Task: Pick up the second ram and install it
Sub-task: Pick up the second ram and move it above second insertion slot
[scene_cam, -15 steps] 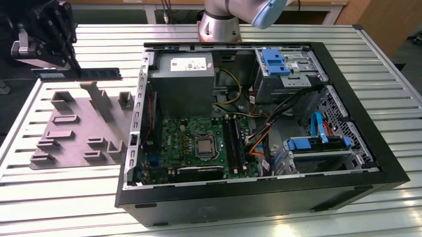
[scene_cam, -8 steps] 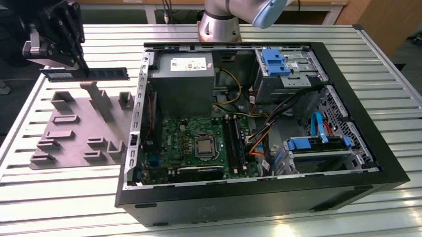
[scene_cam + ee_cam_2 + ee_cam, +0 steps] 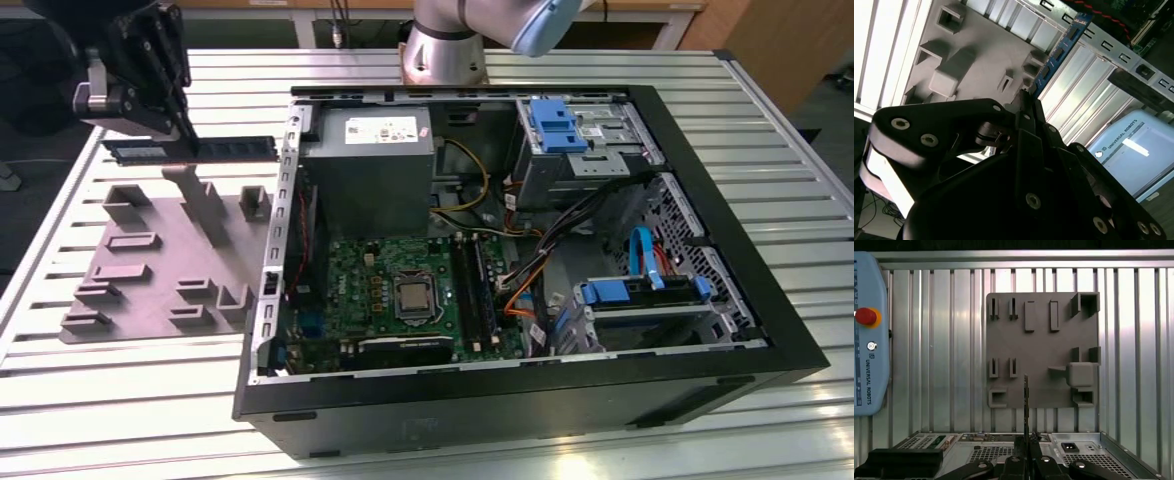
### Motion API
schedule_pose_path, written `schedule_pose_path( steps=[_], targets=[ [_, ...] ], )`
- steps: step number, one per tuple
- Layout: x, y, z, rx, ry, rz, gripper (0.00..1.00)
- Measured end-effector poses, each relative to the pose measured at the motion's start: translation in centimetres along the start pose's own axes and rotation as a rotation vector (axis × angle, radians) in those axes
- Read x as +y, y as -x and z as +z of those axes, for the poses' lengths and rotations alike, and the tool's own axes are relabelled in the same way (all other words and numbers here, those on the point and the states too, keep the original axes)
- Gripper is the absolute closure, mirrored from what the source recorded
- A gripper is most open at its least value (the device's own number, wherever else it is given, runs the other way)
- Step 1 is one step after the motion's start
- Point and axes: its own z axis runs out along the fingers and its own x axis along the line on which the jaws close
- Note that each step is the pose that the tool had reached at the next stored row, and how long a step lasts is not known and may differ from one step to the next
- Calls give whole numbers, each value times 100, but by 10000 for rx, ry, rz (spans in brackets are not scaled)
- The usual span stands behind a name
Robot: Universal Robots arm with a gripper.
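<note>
**Gripper** (image 3: 180,140): upper left of the exterior view, hanging above the table. Its fingers are closed on the second ram. The gripper (image 3: 1026,102) pinches the stick near its middle.

**Second ram** (image 3: 227,148): held in the air, clear of every surface and level. Its long axis runs across the exterior view from left to right, and it sticks out about equally to both sides of the fingers. In the second wrist view the blue board with dark chips (image 3: 1059,50) reaches away from the fingers. In the first wrist view it shows edge-on as a thin dark line (image 3: 1026,400).

**Grey fixture tray** (image 3: 147,250): directly below the stick, with blocks and empty slots on its face.

**Computer case** (image 3: 787,330): open, just beside the tray on the exterior view's right.

**Motherboard** (image 3: 374,290): lies on the case floor.

**Memory slots** (image 3: 474,290): long black strips lying lower and to the right of the stick. They appear to run roughly crosswise to its present axis.
</note>
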Motion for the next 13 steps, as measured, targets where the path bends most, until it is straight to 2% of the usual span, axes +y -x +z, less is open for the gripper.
schedule_pose_path(
  steps=[8, 13],
  targets=[
    [-153, 3, -1, 1, 1, 0, 86],
    [-299, 6, -2, 0, 0, 0, 86]
  ],
)
